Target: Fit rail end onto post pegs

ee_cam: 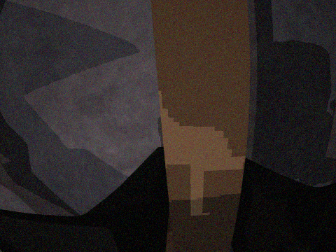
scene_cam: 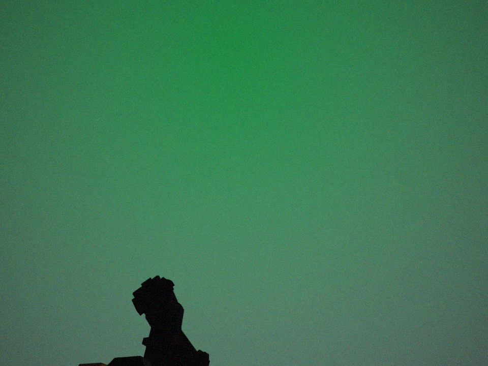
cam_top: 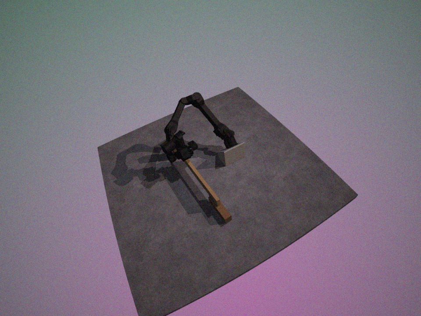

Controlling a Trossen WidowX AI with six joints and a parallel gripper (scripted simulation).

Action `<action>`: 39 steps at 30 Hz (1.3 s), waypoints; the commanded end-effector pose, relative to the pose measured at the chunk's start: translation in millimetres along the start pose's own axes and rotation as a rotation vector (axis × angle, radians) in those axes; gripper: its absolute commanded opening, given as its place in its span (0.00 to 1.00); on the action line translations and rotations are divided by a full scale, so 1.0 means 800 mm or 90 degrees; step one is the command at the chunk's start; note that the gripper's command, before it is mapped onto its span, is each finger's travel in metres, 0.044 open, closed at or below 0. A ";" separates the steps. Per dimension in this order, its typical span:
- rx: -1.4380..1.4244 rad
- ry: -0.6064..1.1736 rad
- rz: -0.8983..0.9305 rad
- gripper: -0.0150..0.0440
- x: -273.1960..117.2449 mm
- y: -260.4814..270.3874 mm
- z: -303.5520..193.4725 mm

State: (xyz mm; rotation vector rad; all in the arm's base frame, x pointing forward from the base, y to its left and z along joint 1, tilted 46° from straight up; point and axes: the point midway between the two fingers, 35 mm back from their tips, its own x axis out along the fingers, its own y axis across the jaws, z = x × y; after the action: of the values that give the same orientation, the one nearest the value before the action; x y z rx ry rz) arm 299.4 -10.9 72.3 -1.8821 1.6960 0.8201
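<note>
We saw the pincer [cam_top: 180,157] [ee_cam: 186,153] gripping the rail [cam_top: 202,180] [ee_cam: 203,70] left of centre in the top view, peg fit unseen, release still left.

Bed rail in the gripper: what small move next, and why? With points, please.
I'd keep the gripper [cam_top: 180,156] [ee_cam: 186,153] shut on the bed rail [cam_top: 202,178] [ee_cam: 203,63] and ease it slightly toward the post, away from the footboard block [cam_top: 225,214]. The fingers flank the rail and its far end is at the block, but no view shows the pegs seated, so letting go seems premature.
</note>
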 end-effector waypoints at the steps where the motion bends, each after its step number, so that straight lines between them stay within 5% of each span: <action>1: -0.001 0.001 -0.003 0.25 -0.001 -0.001 -0.002; 39: -0.001 0.001 -0.003 0.25 -0.001 -0.001 -0.017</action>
State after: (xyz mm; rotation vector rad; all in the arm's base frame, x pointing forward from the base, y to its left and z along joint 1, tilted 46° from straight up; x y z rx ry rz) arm 301.0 -19.2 81.1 -1.8824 1.6963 0.8191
